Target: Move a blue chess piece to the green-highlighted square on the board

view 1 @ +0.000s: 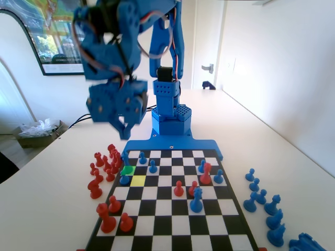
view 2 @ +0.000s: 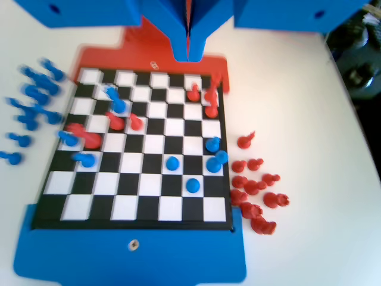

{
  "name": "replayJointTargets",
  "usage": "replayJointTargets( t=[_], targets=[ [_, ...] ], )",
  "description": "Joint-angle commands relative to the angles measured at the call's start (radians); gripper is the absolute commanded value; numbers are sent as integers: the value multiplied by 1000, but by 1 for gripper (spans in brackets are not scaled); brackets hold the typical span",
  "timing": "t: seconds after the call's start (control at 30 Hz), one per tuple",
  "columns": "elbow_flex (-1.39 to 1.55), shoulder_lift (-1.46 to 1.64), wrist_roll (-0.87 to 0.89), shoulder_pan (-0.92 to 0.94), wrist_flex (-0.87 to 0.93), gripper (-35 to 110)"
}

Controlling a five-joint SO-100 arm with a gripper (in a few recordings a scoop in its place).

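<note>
- A bright room with white walls and a framed picture; a white bench [view 1: 272,141] carries the flat black-and-white chequered board with a blue plastic rim [view 1: 172,144];
- the blue arm's two-finger tool [view 1: 125,128] hangs raised above the board's far-left corner in the fixed view; in the wrist view its jaws [view 2: 188,50] at twelve o'clock look pressed together with nothing between them;
- the bright green-highlighted square [view 1: 127,170] holds a taller blue piece; a small blue plastic pawn with a round head [view 1: 124,179] stands just at its six o'clock, beside the yellow square [view 1: 138,181];
- judged step: piece on its square, nothing grasped now; next the tool should keep clear, avoiding the red pawns [view 1: 107,167] at nine o'clock off the board.
</note>
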Motion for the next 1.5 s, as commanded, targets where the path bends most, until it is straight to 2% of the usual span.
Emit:
replayJointTargets(
  t=[0.0, 0.2, 0.33, 0.5, 0.7, 1.0, 1.47],
  targets=[
    [-21, 207, -6, -25, 83, 1],
    [-9, 512, 17, -126, 278, 1],
    [28, 657, 71, -212, 336, 1],
    [181, 854, 74, -256, 304, 1],
    [239, 936, 98, -264, 193, 1],
    [242, 997, 98, -219, 178, 6],
    [242, 997, 98, -218, 178, 6]
  ],
)
